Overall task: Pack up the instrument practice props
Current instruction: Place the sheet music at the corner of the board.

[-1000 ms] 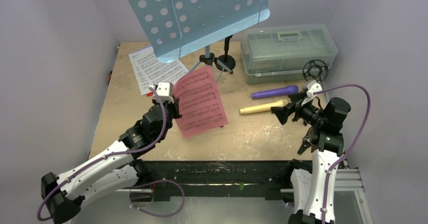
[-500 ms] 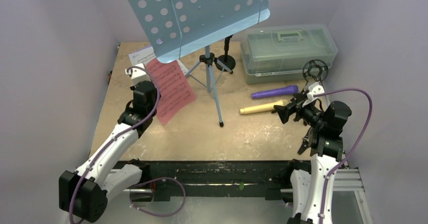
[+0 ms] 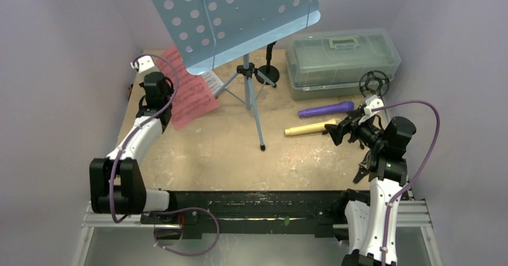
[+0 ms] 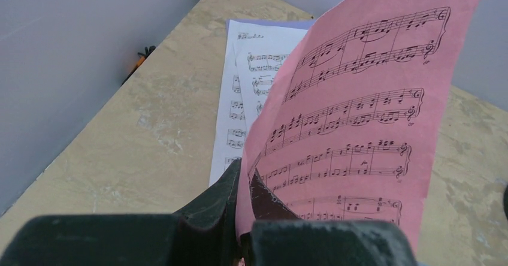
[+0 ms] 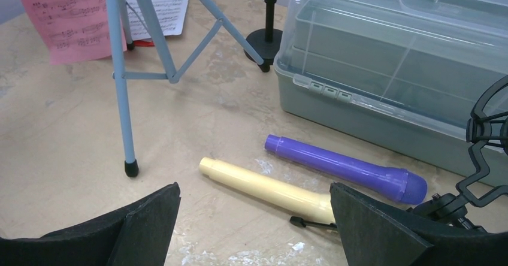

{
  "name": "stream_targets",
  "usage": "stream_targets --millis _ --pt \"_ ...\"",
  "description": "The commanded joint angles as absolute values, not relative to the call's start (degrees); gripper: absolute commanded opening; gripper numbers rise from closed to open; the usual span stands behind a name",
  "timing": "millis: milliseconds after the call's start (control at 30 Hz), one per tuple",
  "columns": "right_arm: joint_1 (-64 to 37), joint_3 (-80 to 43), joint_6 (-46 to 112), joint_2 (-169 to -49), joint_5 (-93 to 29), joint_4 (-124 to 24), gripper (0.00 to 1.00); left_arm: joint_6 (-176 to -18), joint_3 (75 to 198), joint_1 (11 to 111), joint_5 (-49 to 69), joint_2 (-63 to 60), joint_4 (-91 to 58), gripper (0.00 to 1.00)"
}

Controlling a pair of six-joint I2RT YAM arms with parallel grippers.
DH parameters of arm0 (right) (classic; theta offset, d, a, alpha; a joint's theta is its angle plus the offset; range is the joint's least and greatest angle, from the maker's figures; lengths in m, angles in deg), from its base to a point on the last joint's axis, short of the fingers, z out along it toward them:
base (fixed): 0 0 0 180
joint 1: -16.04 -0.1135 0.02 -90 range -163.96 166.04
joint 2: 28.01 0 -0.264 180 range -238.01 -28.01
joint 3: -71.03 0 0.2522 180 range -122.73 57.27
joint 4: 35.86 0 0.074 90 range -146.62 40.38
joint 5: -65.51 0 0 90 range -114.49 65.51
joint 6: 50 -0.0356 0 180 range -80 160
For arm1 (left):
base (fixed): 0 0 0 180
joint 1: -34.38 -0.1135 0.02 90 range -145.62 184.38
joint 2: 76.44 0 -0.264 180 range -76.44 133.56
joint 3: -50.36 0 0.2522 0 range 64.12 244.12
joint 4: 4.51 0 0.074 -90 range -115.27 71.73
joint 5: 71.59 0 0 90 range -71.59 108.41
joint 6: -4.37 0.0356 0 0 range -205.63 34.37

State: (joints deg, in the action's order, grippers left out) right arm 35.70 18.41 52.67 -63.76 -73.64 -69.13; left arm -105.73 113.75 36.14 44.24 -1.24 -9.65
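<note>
My left gripper [image 4: 245, 185] is shut on the lower edge of a pink sheet of printed music [image 4: 359, 116], held up over the white sheet music [image 4: 251, 68] at the table's back left. From above, the pink sheet [image 3: 189, 92] hangs beside the left gripper [image 3: 163, 101], partly under the light-blue perforated music rest [image 3: 239, 14] on its tripod legs [image 5: 120, 68]. My right gripper [image 5: 254, 218] stands open just short of the cream microphone [image 5: 269, 188], with the purple microphone [image 5: 344, 167] behind it. One black mic holder [image 5: 266, 38] stands by the box; a second, round one [image 5: 488, 152] is at the right.
A translucent grey-green box with a handle [image 3: 341, 59] sits shut at the back right. A tripod foot [image 5: 130, 169] rests left of the cream microphone. A thin red strip [image 5: 142, 42] shows under the white sheets. Walls close in on both sides.
My left arm has swung the pink sheet from the middle of the table to the back left, over the white sheets. The right arm has stayed still and open.
</note>
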Motion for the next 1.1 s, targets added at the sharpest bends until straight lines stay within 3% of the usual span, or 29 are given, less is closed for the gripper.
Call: stream_targets --millis 0,467,933,967,1000,1067 --pt "35.8 18.5 52.9 -64.4 -73.8 -67.1 0.99 -104.1 118.4 34.4 41.2 5.2 -4.5 0.00" --pt "35.9 19.2 53.2 -64.4 -73.9 -66.3 0.99 -103.5 129.0 31.5 42.2 20.9 -4.6 0.00" --pt "35.9 19.2 53.3 -63.6 -74.6 -66.6 0.99 -106.2 149.8 31.0 47.7 38.0 -22.9 0.00" --pt "35.9 19.2 53.3 -63.6 -74.6 -66.6 0.99 -107.2 151.0 30.9 48.4 38.9 -24.5 0.03" --pt "35.9 19.2 53.4 -63.5 -74.7 -66.7 0.99 -108.4 152.7 30.8 50.0 39.8 -26.6 0.14" --pt "35.9 19.3 53.4 -63.3 -74.8 -66.6 0.99 -111.9 156.9 30.8 55.0 41.3 -33.0 0.50"
